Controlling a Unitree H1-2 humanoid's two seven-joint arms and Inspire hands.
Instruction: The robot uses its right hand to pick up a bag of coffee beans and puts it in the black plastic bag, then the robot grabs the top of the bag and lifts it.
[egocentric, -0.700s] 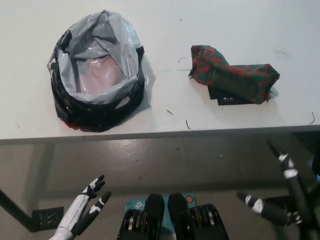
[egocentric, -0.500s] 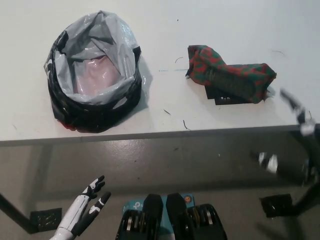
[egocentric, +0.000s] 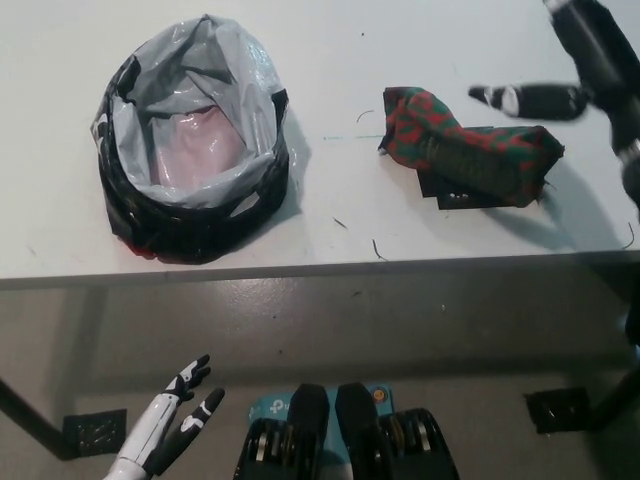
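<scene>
The coffee bean bag (egocentric: 468, 150), red and green patterned with a dark label, lies on its side on the white table (egocentric: 420, 240), right of centre. My black right hand (egocentric: 570, 70) hovers open above and just behind the bag's right end, fingers spread, not touching it. The black plastic bag (egocentric: 193, 140) stands on the table's left part, its mouth rolled wide open with a pale grey lining showing. My white left hand (egocentric: 170, 420) rests open below the table edge at the lower left.
The table's front edge (egocentric: 320, 270) runs across the middle of the picture, with grey floor below it. Bare tabletop lies between the two bags. Dark floor markers sit at the lower left (egocentric: 95, 432) and lower right (egocentric: 558, 408).
My right arm has swung up from below the table edge to over the table, ending above the coffee bag's right end. The left hand and both bags stayed put.
</scene>
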